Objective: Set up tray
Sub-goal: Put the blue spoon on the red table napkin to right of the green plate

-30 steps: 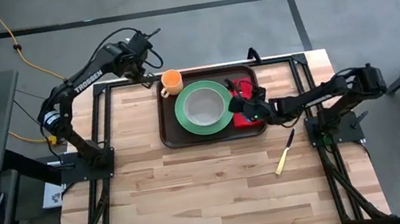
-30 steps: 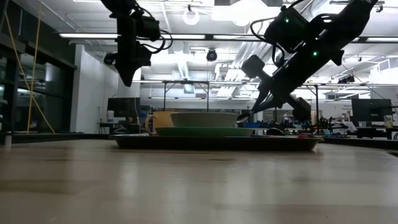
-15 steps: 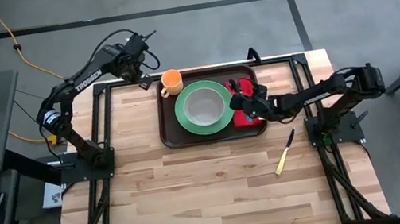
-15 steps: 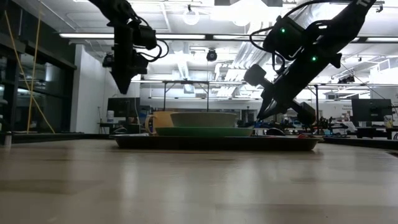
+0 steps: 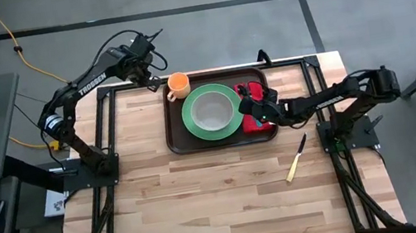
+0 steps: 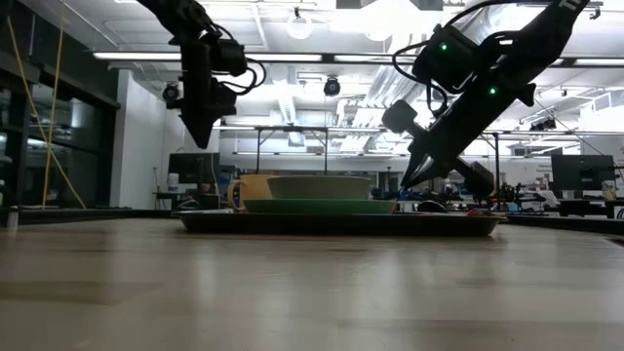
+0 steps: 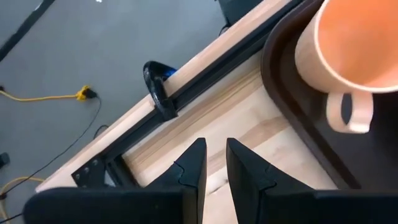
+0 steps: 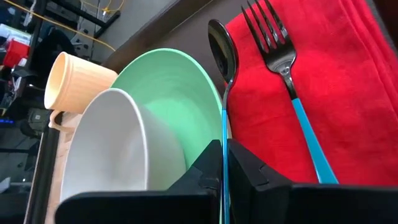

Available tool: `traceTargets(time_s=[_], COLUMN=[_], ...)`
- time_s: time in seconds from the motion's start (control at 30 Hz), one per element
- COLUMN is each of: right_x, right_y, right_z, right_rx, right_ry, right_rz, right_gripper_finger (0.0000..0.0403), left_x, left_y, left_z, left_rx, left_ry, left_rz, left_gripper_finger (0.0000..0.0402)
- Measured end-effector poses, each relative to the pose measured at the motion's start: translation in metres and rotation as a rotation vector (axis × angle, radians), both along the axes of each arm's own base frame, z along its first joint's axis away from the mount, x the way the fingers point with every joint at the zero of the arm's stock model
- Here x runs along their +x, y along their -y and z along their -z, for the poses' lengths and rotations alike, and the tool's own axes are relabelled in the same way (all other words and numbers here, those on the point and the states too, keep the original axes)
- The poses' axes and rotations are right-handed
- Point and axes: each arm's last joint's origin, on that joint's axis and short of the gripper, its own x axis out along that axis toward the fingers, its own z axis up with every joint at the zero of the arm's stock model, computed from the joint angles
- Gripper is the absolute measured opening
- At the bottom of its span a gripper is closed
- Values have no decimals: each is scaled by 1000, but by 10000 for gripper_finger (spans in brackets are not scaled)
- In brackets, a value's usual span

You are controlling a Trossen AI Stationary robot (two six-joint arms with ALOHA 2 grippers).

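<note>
The dark brown tray [image 5: 175, 130] lies at the table's far middle. It carries a green plate [image 5: 192, 123] with a white bowl [image 5: 211, 112], an orange mug [image 5: 178, 85] in its far left corner, and a red napkin [image 5: 259, 121] on its right part. A blue-handled fork [image 8: 292, 93] lies on the napkin [image 8: 348, 74]. My right gripper [image 8: 224, 146] hovers over the napkin's left edge [image 5: 247, 109], shut on a spoon [image 8: 222, 43]. My left gripper [image 7: 214, 149] is partly open and hangs in the air left of the mug [image 5: 150, 79]. My right gripper pinches the spoon's blue handle [image 8: 224, 134] between its two fingers, coming from the table's right and slanting down. The handle runs back between the fingers, and the spoon's bowl points ahead beside the plate's rim. I cannot tell whether the spoon touches the napkin.
A knife with a yellow handle [image 5: 296, 158] lies on the bare wood near the table's right edge. The near half of the table is open wood. A black frame rail [image 7: 186, 87] runs along the far edge under my left gripper.
My right gripper, keeping its hold on the spoon, has barely moved over the napkin's left edge. My left gripper has drifted slightly beside the mug.
</note>
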Motion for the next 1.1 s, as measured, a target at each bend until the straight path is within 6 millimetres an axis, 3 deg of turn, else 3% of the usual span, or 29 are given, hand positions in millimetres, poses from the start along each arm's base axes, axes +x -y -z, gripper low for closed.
traceTargets(time_s=[0.23, 0.53, 1.1], right_x=[4, 27, 26], right_y=[0, 9, 9], right_z=[6, 7, 1], right_rx=[35, 92, 67], right_ry=[8, -146, -185], right_rz=[0, -10, 2], right_gripper_finger=[0, 0, 0], left_x=[2, 2, 3], left_y=[-2, -1, -2], left_z=[-1, -1, -1], left_rx=[9, 0, 7], left_ry=[34, 32, 18], left_rz=[8, 15, 57], left_gripper_finger=[92, 92, 92])
